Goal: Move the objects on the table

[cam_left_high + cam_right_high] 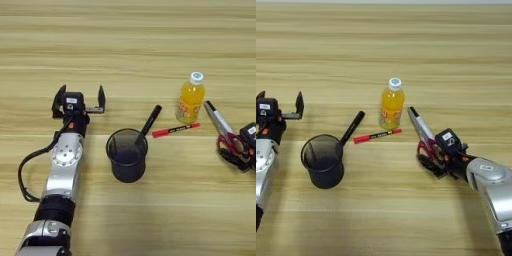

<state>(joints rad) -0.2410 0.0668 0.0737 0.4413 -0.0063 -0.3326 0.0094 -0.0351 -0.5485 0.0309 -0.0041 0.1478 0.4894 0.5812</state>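
Red-handled scissors [426, 140] sit at the right claw [437, 159], fingers about the handles; whether they grip cannot be told. Bottle [391, 105] stands up-left of it. Left claw [80, 101] spread, idle. Next: confirm grip, lift.

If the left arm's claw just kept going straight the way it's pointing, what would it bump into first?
Probably nothing: the left gripper, jaws open, points up the picture over bare table. The way looks free to the picture's far edge, though its height is hard to judge.
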